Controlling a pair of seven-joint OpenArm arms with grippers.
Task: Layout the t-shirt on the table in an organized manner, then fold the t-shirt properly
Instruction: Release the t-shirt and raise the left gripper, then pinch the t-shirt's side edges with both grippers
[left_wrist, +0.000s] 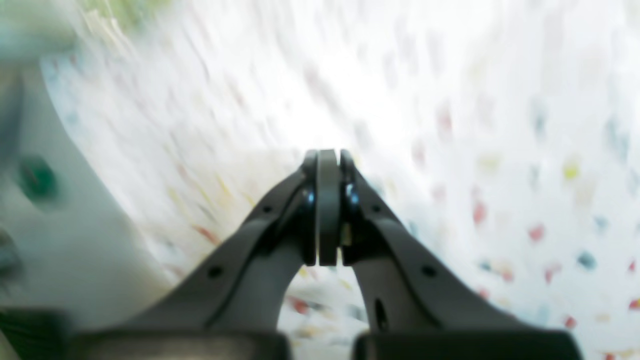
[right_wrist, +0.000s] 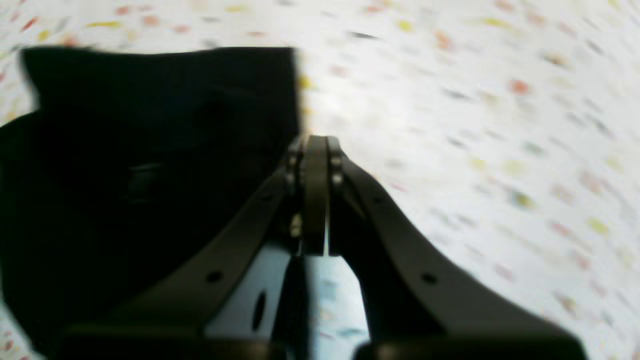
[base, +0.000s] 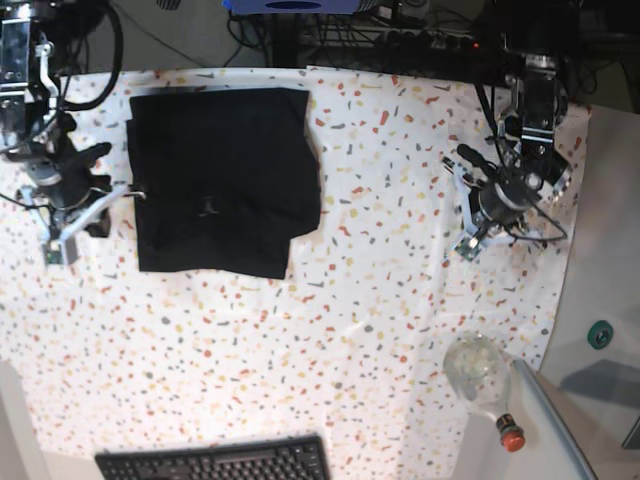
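- Speckled white bench (base: 380, 300) under both arms; cables and dark gear along the far edge, a black keyboard (base: 215, 462) at the near edge, a clear bottle with a red cap (base: 482, 375) near the corner on my left arm's side.
- T-shirt (base: 220, 180) lies folded into a compact dark block, just beside my right tool (base: 62, 240) and well apart from my left tool (base: 470, 240). One side bulges out unevenly and the lower edge runs slightly askew, so I judge the fold rough rather than crisp.
- Risk one: the right tool sits right at the cloth's edge. In the right wrist view the t-shirt fills the area to one side of the closed fingers (right_wrist: 315, 190). Any sideways sweep could snag the hem and drag the stack open.
- Risk two: both wrist views are smeared with blur, so I can't trust them for fine placement. Re-gripping now could pinch several layers or the bench cloth with it.
- Risk three: the bottle sits nearer my left arm than anything else; a wide swing could tip it.
- Left tool (left_wrist: 327, 165): jaws pressed together, nothing between them, only bare bench beneath. I can't tell whether it touches the surface.
- Right tool (right_wrist: 316, 150): jaws likewise together, empty. Contact with the t-shirt I can't confirm.
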